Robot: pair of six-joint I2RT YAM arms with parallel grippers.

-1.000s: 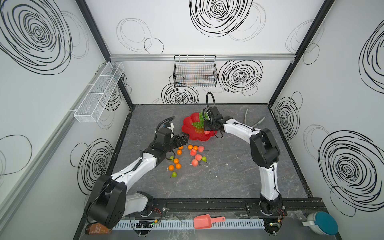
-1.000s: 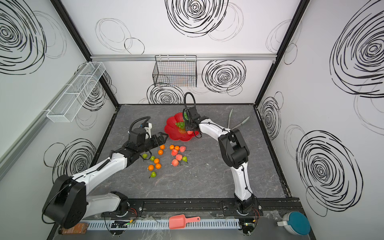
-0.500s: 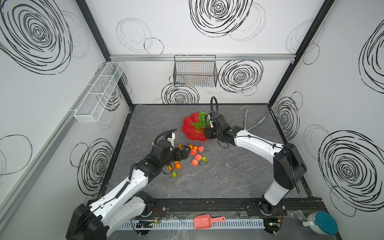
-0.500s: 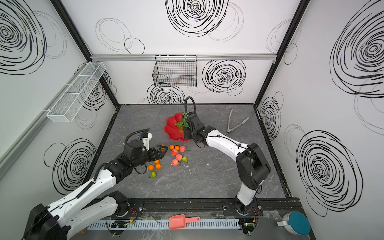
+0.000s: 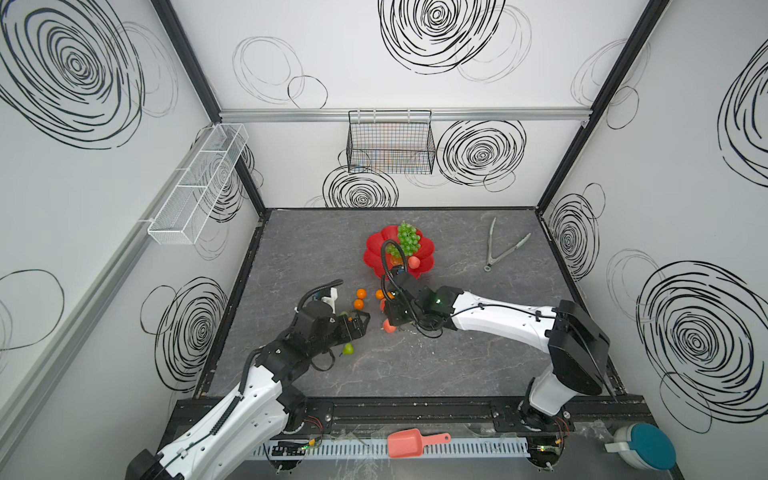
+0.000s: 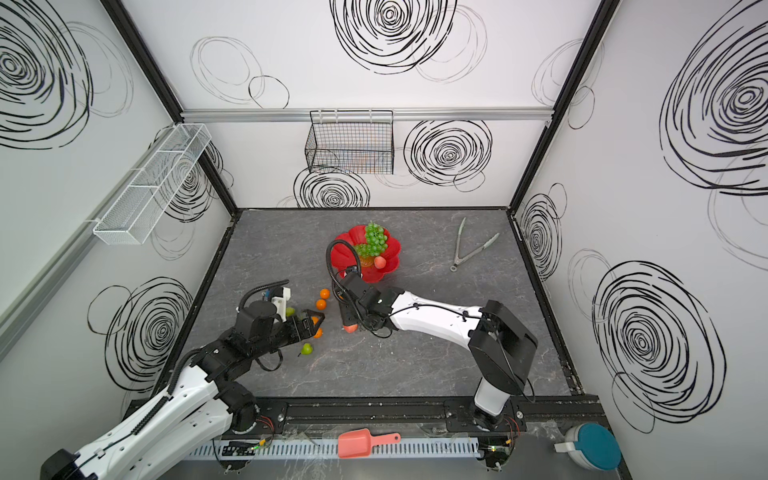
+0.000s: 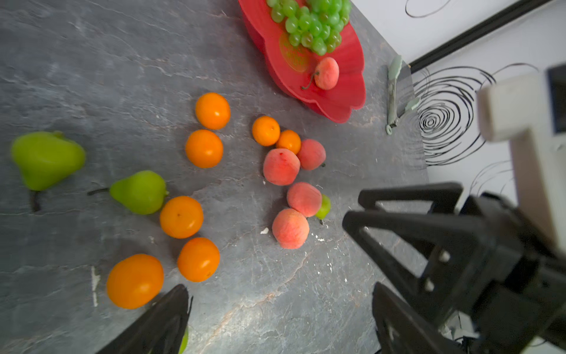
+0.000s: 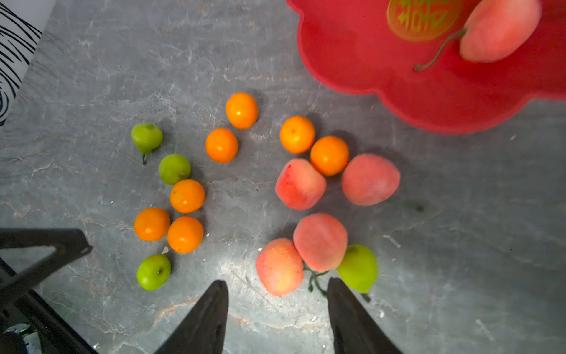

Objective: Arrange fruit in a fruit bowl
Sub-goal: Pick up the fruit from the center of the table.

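The red scalloped fruit bowl [image 5: 376,253] holds a bunch of green grapes [image 5: 407,239] and one peach [image 5: 413,262]. Loose fruit lies on the table in front of it: several tangerines [image 8: 221,145], several peaches [image 8: 300,184] and green pears [image 7: 139,192]. My right gripper [image 8: 277,282] hovers open over the peaches, with one peach [image 8: 279,266] just ahead of the gap between its fingers. My left gripper [image 7: 278,289] is open over bare table beside the tangerines, holding nothing. In both top views the arms hide part of the loose fruit.
Metal tongs [image 5: 500,249] lie at the back right of the table. A black wire basket [image 5: 390,145] hangs on the back wall and a white mesh shelf [image 5: 199,183] on the left wall. A pink scoop [image 5: 409,444] lies on the front rail.
My right gripper has left the bowl and come forward over the loose peaches, its jaws slightly wider. My left gripper has drawn back toward the front left.
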